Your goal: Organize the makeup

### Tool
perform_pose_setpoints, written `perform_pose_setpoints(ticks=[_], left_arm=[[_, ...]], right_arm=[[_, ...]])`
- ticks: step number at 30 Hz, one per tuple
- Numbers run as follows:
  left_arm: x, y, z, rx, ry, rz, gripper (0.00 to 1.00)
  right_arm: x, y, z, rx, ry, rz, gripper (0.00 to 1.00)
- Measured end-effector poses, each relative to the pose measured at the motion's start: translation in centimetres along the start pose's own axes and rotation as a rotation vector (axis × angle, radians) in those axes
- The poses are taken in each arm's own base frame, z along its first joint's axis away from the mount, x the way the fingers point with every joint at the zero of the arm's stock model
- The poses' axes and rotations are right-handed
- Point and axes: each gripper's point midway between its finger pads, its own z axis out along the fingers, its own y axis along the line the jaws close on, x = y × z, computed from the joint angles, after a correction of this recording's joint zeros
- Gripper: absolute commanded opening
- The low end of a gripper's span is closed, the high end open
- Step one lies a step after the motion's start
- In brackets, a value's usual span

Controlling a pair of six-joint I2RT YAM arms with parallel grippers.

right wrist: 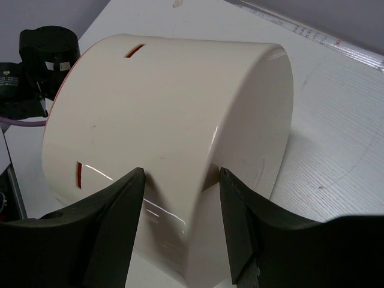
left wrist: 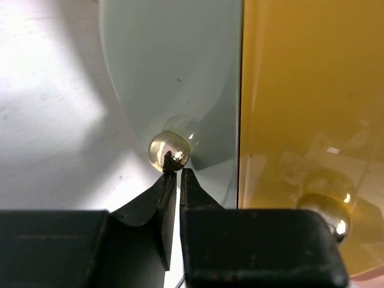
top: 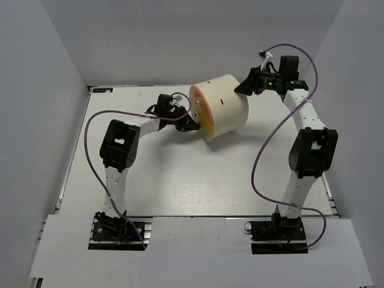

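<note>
Makeup: no view shows it, so where it lies cannot be told.

Table [top: 180, 180]: white and flat, closed in by grey walls [top: 48, 90] on the left, far and right sides. Both arms are bolted at its near edge.

Drum [top: 227, 103]: a large cream cylinder lying on its side near the far middle of the table. Its orange face [top: 200, 113] is turned toward the left arm [top: 120, 150]. In the right wrist view, narrow slots in the curved wall show orange.

Right arm [top: 309, 150]: reaches up the right side of the table to the far right end of the drum.

Right gripper [right wrist: 182, 177]: jaws spread wide, with one finger to each side of the drum's curved wall at its rear end. Whether the pads touch the wall cannot be told.

Left gripper [left wrist: 178, 173]: at the drum's face, with the fingers clenched nearly together and only a thin slit between them.

Pale panel [left wrist: 174, 60]: grey-green and curved at its edge, directly ahead of the left gripper.

Amber panel [left wrist: 300, 90]: stands just to the right of the pale panel.

Knob [left wrist: 170, 150]: a small shiny ball on the pale panel. The left gripper's tips touch its lower edge, and the ball lies beyond the tips, not between them.

Second knob [left wrist: 327, 210]: also shiny, on the amber panel, partly hidden behind the gripper body.
</note>
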Motion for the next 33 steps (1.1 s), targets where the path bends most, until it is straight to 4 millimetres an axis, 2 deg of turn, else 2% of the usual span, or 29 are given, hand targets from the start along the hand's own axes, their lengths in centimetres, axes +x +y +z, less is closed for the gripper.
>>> perform_pose_setpoints(ticks=[5,7,8,10,11,14,16,17,19,22,27,29,31,32,33], left_arm=[[0.1,0.2,0.6,0.011,0.024,-0.016,0.2],[0.0,0.4,0.8,0.018,0.034,-0.025,0.21],[0.0,0.4,0.9,0.021,0.035,-0.029,0.22],[-0.2,0.4,1.0,0.028,0.032,-0.028,0.23],[-0.2,0.4,1.0,0.03,0.029,-0.027,0.24],[-0.4,0.8,0.9,0.019,0.003,-0.025,0.36],[0.0,1.8,0.3,-0.009,-0.013,-0.037,0.5],[0.3,2.3,-0.1,-0.031,-0.022,-0.045,0.52],[0.6,3.2,-1.3,-0.073,-0.039,-0.064,0.56],[0.1,3.4,-3.8,-0.109,-0.094,-0.075,0.61],[-1.4,1.5,-9.6,-0.122,-0.223,-0.027,0.73],[-1.9,0.1,-11.5,-0.112,-0.267,0.021,0.77],[-1.8,-1.6,-13.0,-0.085,-0.295,0.085,0.79],[-1.6,-2.6,-13.8,-0.063,-0.311,0.126,0.92],[-1.3,-3.6,-14.8,-0.043,-0.328,0.167,0.98]], right_arm=[[0.1,0.0,0.0,-0.007,-0.002,-0.002,0.58],[0.1,0.0,0.1,-0.008,-0.003,-0.003,0.63],[0.2,0.0,0.1,-0.008,-0.002,-0.003,0.67],[0.4,-0.1,0.1,-0.008,0.002,0.007,0.86],[0.7,0.0,0.2,-0.009,0.008,0.018,0.89],[1.3,-0.1,0.2,-0.003,0.021,0.038,0.89],[1.1,-0.4,-0.1,0.018,0.015,0.033,0.89],[0.9,-0.6,-0.3,0.033,0.011,0.031,0.89],[0.5,-1.7,-1.2,0.072,-0.003,0.033,0.89],[0.0,-3.4,-3.1,0.131,-0.027,0.042,0.89],[-1.1,-5.6,-7.1,0.265,-0.053,0.01,0.89],[-1.7,-5.5,-8.7,0.332,-0.051,-0.029,0.89],[-2.6,-4.5,-10.0,0.385,-0.058,-0.08,0.89],[-2.9,-3.6,-10.6,0.406,-0.065,-0.11,0.89],[-3.0,-2.6,-11.2,0.42,-0.071,-0.13,0.89]])
